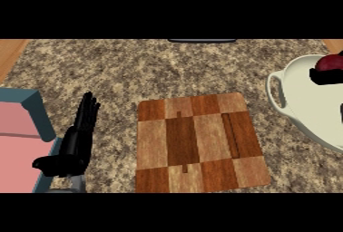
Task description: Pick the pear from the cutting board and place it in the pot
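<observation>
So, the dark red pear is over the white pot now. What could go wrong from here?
1. The pear, held by the right robot hand, hangs close to the far rim of the pot. If it is released there, it might strike the rim and roll out onto the counter.
2. The hand and the pear are partly cut off by the view's right edge, so the release may be hard to check.

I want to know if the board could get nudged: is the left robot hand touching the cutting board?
Apart. In the head view, bare counter shows between the open left robot hand and the cutting board.
</observation>
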You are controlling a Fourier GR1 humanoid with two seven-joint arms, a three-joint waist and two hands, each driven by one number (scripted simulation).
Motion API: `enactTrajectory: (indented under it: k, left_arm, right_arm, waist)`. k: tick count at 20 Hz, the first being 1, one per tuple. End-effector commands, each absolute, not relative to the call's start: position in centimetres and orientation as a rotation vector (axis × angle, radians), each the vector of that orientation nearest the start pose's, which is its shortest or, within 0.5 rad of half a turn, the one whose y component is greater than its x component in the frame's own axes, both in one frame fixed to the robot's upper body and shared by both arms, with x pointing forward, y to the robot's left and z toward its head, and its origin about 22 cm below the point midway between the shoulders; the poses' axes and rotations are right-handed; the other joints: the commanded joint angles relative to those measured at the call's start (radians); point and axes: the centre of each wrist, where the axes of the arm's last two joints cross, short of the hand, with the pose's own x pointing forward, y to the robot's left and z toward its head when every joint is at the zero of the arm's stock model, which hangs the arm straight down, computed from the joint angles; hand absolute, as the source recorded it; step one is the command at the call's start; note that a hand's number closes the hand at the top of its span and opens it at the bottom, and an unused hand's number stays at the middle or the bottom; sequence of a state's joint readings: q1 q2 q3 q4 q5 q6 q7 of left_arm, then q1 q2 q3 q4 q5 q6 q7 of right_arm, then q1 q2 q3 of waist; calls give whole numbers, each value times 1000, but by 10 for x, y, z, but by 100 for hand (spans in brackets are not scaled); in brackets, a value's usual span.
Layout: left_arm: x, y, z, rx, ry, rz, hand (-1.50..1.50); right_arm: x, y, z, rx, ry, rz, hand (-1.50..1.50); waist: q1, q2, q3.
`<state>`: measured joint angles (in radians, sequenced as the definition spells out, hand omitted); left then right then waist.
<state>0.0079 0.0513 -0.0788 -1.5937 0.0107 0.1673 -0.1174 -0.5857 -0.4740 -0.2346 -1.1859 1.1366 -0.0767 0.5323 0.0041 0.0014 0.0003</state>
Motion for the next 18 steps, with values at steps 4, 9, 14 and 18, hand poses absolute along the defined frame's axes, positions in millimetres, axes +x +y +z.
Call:
enactTrajectory:
  k: [4, 9, 14, 18]
  left_arm:
    - [236, 222, -8, 90, -1703, 30, 0]
    - [242, 236, -6, 113, -1695, 34, 0]
    - [236, 216, 14, 100, -1724, 32, 0]
    - [243, 227, 6, 92, -1709, 30, 0]
  right_arm:
    - [364, -412, 104, -1431, -916, 447, 150]
    - [363, -415, 90, -1344, -707, 398, 150]
    - [347, -447, 64, -1199, -698, 390, -150]
    - [355, -441, 70, -1183, -990, 217, -150]
  waist:
    - [12, 5, 1]
    - [5, 2, 0]
    - [9, 1, 1]
    - [14, 6, 2]
